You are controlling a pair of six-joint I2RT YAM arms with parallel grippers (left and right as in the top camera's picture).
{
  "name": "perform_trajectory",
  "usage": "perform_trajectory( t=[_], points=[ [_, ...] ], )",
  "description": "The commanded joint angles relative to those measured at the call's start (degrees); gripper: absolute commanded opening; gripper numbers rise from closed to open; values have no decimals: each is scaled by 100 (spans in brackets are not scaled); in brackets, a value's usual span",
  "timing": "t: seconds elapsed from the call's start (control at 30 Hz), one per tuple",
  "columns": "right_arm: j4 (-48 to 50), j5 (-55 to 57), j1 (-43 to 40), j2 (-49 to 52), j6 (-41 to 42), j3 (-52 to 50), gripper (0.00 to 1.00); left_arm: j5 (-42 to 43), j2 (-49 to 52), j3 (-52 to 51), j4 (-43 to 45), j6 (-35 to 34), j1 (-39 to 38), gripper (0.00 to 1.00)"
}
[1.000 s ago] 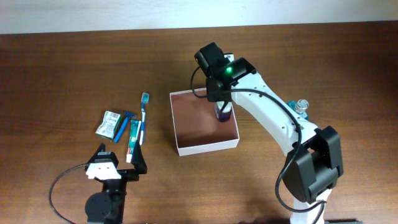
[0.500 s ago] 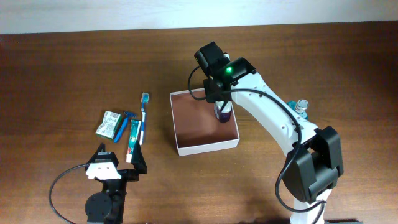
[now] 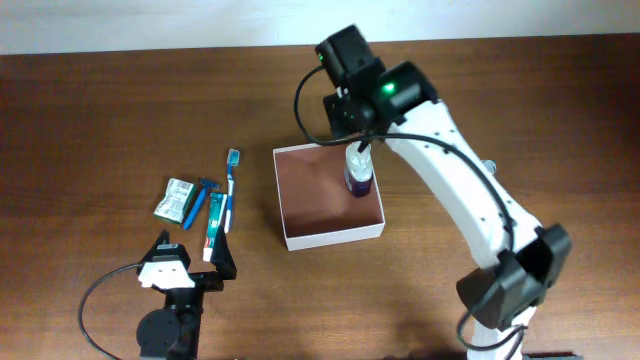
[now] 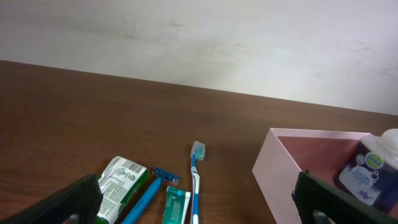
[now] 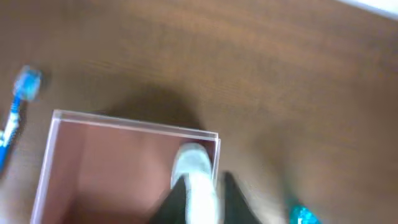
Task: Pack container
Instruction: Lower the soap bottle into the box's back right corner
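The container (image 3: pixel 330 238) is a square white-walled box with a reddish-brown inside, at the table's middle. Its wall (image 4: pixel 277 180) shows at the right of the left wrist view, and its rim (image 5: pixel 124 121) shows in the right wrist view. A purple bottle (image 3: pixel 358 178) with a white top stands upright in its far right corner, also seen as the bottle (image 4: pixel 373 177) and the bottle (image 5: pixel 193 162). My right gripper (image 3: pixel 357 138) hovers just above it, empty; the right wrist view (image 5: pixel 202 199) is blurred. My left gripper (image 3: pixel 190 258) rests open near the front edge, with its fingers wide apart (image 4: pixel 196 208).
Left of the container lie a green packet (image 3: pixel 178 198), a blue razor (image 3: pixel 200 205), a toothpaste tube (image 3: pixel 214 225) and a toothbrush (image 3: pixel 230 185). Another small bottle (image 3: pixel 487 170) stands to the right, partly behind the right arm.
My right gripper has let go of the purple bottle and lifted away toward the far side. The bottle stays standing in the container. The left arm has not moved.
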Motion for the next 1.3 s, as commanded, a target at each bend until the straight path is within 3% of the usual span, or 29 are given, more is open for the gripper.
perform_trajectory(
  t=[0.0, 0.13, 0.27, 0.57, 0.77, 0.93, 1.27],
  points=[
    [-695, -481, -15, -337, -61, 398, 4, -42, -50, -33, 9, 94, 15, 100],
    [-1926, -706, -11, -315, -59, 234, 4, -42, -50, -33, 7, 94, 15, 100],
    [-2457, -1099, 79, -315, -61, -332, 4, -39, -50, -33, 9, 94, 15, 99],
    [-1510, -1115, 645, -315, -192, -1836, 4, -39, -50, -33, 7, 94, 15, 99],
    [-815, -1045, 911, -315, -1300, -2771, 4, -42, -50, -33, 9, 94, 15, 99],
    [-481, -50, 920, -315, -1484, -3368, 4, -39, -50, -33, 7, 94, 15, 99],
    [-9, 90, 918, -315, -3047, -3484, 4, -39, -50, -33, 9, 94, 15, 99]
  ],
)
